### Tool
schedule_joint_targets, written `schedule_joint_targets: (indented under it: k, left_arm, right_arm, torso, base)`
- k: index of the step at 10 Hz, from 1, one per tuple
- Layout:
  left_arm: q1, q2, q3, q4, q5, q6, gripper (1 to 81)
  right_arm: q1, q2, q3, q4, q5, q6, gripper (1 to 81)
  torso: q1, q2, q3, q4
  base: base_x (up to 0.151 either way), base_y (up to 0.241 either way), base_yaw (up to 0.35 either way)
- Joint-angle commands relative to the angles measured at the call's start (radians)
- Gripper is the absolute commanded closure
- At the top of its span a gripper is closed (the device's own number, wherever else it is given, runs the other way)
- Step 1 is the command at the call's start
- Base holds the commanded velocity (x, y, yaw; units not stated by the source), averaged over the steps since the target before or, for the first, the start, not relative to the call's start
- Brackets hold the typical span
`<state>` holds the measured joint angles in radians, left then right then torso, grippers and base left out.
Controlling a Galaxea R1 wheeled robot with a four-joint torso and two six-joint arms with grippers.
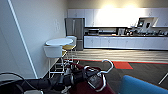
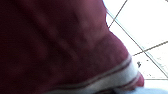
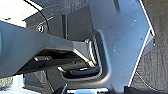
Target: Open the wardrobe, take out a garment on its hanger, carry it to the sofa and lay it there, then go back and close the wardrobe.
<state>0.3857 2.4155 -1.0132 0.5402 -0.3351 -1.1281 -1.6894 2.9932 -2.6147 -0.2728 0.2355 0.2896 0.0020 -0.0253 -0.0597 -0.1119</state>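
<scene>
L gripper (image 1: 96, 80) clamping white hanger (image 1: 106, 68), maroon garment (image 2: 57, 45) draped (blue sofa (image 1: 142, 86) nearby)

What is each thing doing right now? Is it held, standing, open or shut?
garment: hanging from the hanger at the robot's front, off the sofa.
hanger: hook pointing up, above the garment.
sofa: bare on its visible blue corner.
fridge: doors shut.
round table: standing upright by the wall.

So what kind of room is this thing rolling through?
Most likely an office break room or shared kitchenette. A long run of white cabinets with a cluttered counter lines the far wall, a grey steel fridge stands beside it, and a small round white table with stools sits by the wall.
</scene>
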Motion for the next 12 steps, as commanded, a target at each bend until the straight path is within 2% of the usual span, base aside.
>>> schedule_joint_targets:
  k: [1, 12]
  left_arm:
    - [-0.172, -0.001, 0.053, 0.040, -0.074, 0.019, 81.1]
    - [-0.170, -0.028, 0.067, 0.053, -0.077, 0.011, 81.1]
  right_arm:
    - [0.026, 0.006, -0.010, -0.011, -0.045, 0.000, 1.0]
    - [0.024, 0.014, -0.016, -0.016, -0.047, 0.000, 1.0]
  torso:
    - [0.000, 0.000, 0.000, 0.000]
    - [0.000, 0.000, 0.000, 0.000]
  base:
    - [0.000, 0.000, -0.297]
    - [0.000, 0.000, -0.297]
